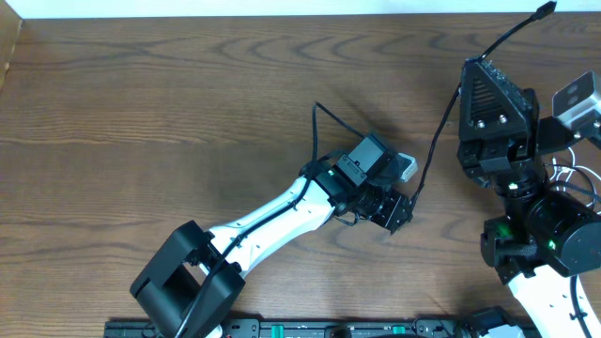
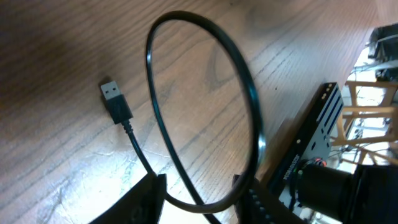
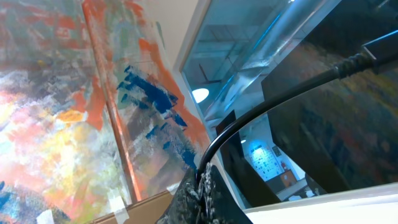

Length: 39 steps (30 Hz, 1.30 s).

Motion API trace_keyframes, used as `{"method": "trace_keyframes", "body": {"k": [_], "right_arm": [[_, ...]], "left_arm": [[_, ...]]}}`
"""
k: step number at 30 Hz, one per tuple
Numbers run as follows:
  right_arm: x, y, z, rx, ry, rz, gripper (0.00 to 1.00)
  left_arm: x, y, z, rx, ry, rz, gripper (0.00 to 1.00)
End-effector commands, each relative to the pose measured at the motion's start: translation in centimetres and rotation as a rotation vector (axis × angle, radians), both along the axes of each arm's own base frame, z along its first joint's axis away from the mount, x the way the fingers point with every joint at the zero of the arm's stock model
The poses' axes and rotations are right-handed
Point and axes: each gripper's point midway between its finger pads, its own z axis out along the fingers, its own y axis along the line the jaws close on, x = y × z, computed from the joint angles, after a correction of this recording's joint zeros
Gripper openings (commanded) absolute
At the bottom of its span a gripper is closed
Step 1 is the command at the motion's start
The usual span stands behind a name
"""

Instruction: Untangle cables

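**Black cable strung between both grippers**

The black cable [image 1: 434, 141] runs from the left gripper [image 1: 399, 211] near the middle of the table [image 1: 141, 113] up and to the right, in a long curve, to the right gripper [image 1: 481, 64]; past it the cord carries on to a small end plug [image 1: 545, 9] close to the table's far edge.

In the left wrist view the same cord [image 2: 148, 62] stands in one wide loop over the wood [image 2: 62, 50]; a USB plug [image 2: 112, 99] lies flat on the table beside the loop; from it the cord leads down toward the left gripper [image 2: 199, 186]. The jaws there stand well apart; the cord crosses the gap between them; neither finger can be seen pressing on it.

In the right wrist view the cable [image 3: 292, 87] comes up out of the right gripper [image 3: 200, 180], whose fingers are closed tight about it with no gap showing; the cord arches up and to the right to its plug [image 3: 379, 45]. That gripper is lifted clear of the table and tipped upward, so its camera looks at a painted wall panel [image 3: 62, 93] in orange, blue and white.

In the overhead view the left arm reaches in from the near edge at a slant; the right arm stands at the right side of the table.
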Motion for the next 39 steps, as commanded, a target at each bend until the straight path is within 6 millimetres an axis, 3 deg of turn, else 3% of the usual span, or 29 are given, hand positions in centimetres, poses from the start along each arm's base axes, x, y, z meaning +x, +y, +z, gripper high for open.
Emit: {"method": "trace_keyframes", "body": {"k": [1,5,8,13,16,23,27,33,39], "right_arm": [[0.0,-0.4,0.5,0.008,-0.013,-0.019,0.01],[0.4,-0.2,0.1,0.001,0.010,-0.019,0.01],[1.9,0.2,-1.4,-0.041,0.083,-0.039,0.01],[5.1,1.4,-6.2,-0.180,0.272,-0.079,0.01],[6.7,1.9,-10.1,-0.281,0.406,-0.100,0.01],[7.8,2.3,-17.9,-0.511,0.622,-0.138,0.01],[7.6,2.0,-22.9,-0.654,0.761,-0.144,0.01],[7.7,0.1,-29.7,-0.768,1.018,-0.207,0.01],[9.1,0.0,-33.1,-0.772,1.119,-0.162,0.01]], "left_arm": [[-0.3,0.2,-0.4,0.008,0.009,-0.003,0.31],[-0.2,0.1,-0.4,0.006,0.007,-0.002,0.19],[0.2,0.4,-0.3,0.006,-0.003,0.004,0.08],[2.6,1.9,-0.1,0.001,-0.011,0.066,0.08],[4.9,3.8,0.0,0.005,-0.007,0.134,0.08],[8.7,9.0,-0.5,0.034,0.060,0.288,0.08],[8.7,9.3,0.4,-0.037,0.115,0.279,0.08],[6.7,8.1,2.0,-0.155,0.113,0.102,0.08],[6.1,7.7,2.7,-0.199,0.116,0.054,0.08]]}}
